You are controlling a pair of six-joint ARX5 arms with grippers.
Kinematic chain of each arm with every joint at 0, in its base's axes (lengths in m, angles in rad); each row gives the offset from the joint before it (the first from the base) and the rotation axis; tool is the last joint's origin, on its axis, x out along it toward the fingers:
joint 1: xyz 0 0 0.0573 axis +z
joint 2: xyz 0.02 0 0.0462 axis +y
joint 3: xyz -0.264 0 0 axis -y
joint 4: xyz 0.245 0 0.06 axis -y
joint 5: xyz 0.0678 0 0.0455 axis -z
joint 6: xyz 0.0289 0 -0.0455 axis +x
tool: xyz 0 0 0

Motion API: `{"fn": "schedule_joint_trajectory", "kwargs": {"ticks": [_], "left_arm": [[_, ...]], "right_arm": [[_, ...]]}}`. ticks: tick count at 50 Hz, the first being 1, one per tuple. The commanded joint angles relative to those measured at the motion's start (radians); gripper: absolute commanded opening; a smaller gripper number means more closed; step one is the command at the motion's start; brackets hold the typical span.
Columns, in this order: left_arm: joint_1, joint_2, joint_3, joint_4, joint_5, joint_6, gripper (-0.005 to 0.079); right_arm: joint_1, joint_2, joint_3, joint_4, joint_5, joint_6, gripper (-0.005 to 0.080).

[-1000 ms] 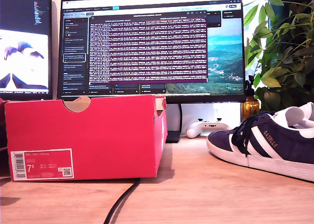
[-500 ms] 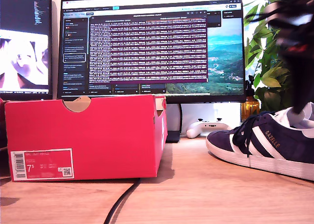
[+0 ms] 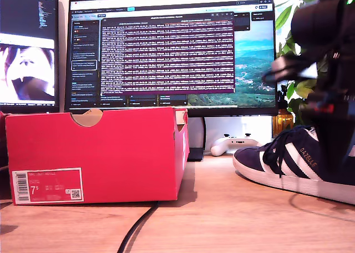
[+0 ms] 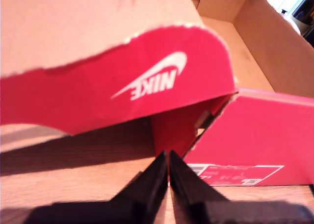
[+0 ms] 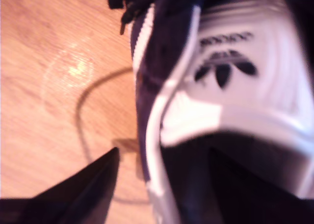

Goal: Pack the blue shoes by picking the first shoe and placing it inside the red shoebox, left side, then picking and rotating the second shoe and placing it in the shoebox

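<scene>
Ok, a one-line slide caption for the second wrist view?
My second gripper straddles the side wall of a navy suede sneaker, one finger outside it over the wooden table.

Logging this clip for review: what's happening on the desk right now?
My second pincer has come down over a blue shoe at the exterior view's right, one finger outside its side wall and the other inside the opening, not yet closed. The shoe sits on the desk. My first pincer is shut and empty, beside the red shoebox at the exterior view's left.
</scene>
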State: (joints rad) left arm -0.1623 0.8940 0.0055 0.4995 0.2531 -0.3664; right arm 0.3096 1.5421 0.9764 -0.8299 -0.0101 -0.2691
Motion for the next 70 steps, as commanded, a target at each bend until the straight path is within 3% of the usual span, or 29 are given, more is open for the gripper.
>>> {"fn": "schedule_joint_trajectory", "kwargs": {"ticks": [1,7,16,26,51,62,70], "left_arm": [[-0.002,0.005,-0.03,0.006,0.002,-0.001,-0.0021],[-0.002,0.005,-0.03,0.018,0.002,-0.001,-0.0021],[-0.002,0.005,-0.03,0.046,0.002,-0.001,-0.0021],[-0.002,0.004,-0.03,0.056,0.01,-0.001,-0.0021],[-0.002,0.005,-0.03,0.063,0.08,0.0,-0.0021],[-0.002,0.005,-0.03,0.063,0.08,0.0,-0.0021],[-0.002,0.005,-0.03,0.063,0.081,0.0,-0.0021]], "right_arm": [[0.005,0.037,0.003,0.013,0.002,-0.009,0.0335],[0.013,0.057,0.003,0.045,0.001,-0.01,-0.0024],[0.024,0.056,0.009,0.076,-0.017,0.002,-0.0013],[0.063,0.056,0.082,-0.023,-0.075,0.102,-0.0013],[0.15,0.056,0.472,-0.191,-0.087,0.46,-0.0013],[0.223,0.056,0.623,-0.145,-0.088,0.565,-0.0013],[0.297,0.056,0.653,-0.011,-0.088,0.649,-0.0013]]}}
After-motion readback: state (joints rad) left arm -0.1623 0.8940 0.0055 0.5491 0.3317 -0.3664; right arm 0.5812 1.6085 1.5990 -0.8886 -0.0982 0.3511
